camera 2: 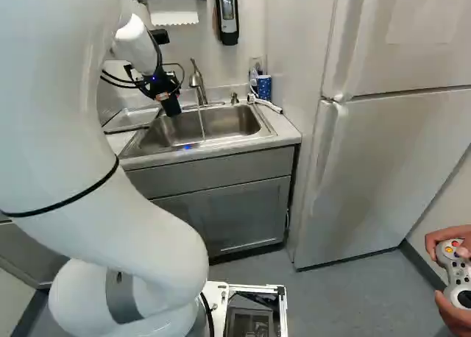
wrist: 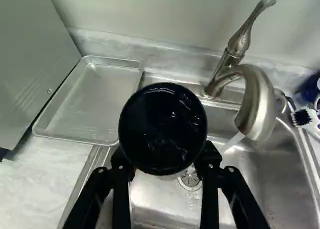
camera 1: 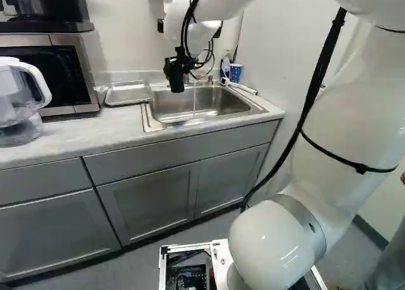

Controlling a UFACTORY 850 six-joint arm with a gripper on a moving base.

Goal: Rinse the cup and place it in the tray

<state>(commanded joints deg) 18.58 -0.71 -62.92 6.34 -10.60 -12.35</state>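
My gripper hangs over the left part of the sink in the right base view, with a dark cup below it. In the wrist view the gripper is shut on the black cup, one finger on either side. The cup's round, glossy face looks wet, with droplets on it. A shallow metal tray lies beside the sink, apart from the cup, with nothing on it. Water runs from the faucet into the basin, beside the cup.
A microwave and a clear pitcher stand on the counter in the left base view. Past the sink's far side are a blue cup and a brush. A refrigerator stands to the right; hands hold a controller.
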